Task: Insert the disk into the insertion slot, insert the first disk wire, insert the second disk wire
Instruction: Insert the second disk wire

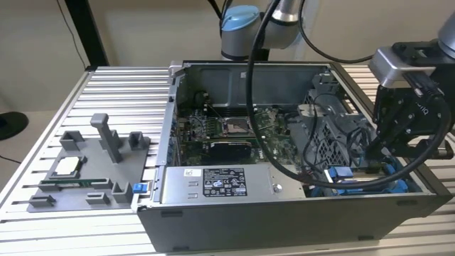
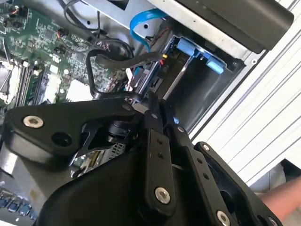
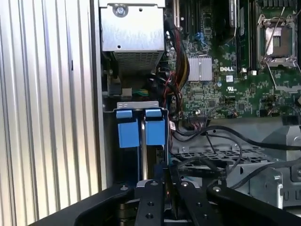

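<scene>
As things stand, step: disk (image 3: 141, 127) looks seated in the slot (image 3: 136, 104), so likely wire work.
Gripper (image 3: 167, 181): over the slot, just beside the blue frame end.
Jaws: drawn nearly together; whether they pinch anything, I cannot tell.
Wires (image 3: 211, 165): black loops just beside the slot, close to the jaws.
Next move calls for: probably fine lining-up with the disk's port and a straight, gentle push amid cable clutter.

Black hand (image 2: 157, 110) with silver screws, grey arm (image 1: 245, 26), blue cap.
</scene>
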### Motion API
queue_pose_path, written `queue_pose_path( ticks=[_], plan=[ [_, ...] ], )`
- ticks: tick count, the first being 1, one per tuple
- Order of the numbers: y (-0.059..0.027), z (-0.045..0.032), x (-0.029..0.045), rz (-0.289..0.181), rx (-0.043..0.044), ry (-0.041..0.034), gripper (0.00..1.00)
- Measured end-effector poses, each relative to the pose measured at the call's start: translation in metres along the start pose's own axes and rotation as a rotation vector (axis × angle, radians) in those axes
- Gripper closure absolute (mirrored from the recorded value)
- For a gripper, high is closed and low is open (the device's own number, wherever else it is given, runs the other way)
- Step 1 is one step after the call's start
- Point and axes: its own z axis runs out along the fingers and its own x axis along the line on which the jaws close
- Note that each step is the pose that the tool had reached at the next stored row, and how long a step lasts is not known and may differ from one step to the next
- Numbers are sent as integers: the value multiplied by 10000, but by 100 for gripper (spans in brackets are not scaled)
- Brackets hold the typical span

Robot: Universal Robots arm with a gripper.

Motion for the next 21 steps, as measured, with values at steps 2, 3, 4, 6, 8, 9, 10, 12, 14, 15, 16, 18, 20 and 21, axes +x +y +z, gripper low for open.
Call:
queue_pose_path(
  ticks=[2,3,4,6,8,9,10,12,14,15,16,18,20,21],
  plan=[
    [10,3,1,-29,203,97,100],
    [14,4,1,-39,247,216,100],
    [19,5,-1,-48,273,343,100],
    [30,8,-8,-82,308,646,100],
    [43,30,-14,-89,324,675,100],
    [47,40,-13,-90,325,673,100],
    [51,50,-14,-90,325,673,100],
    [52,71,-20,-92,325,671,100],
    [55,91,-38,-90,325,667,100],
    [56,102,-47,-90,325,665,100],
    [56,113,-55,-90,325,664,100],
    [57,133,-65,-91,324,655,100],
    [57,147,-74,-93,326,656,100],
    [55,152,-80,-96,332,656,100]
  ],
)
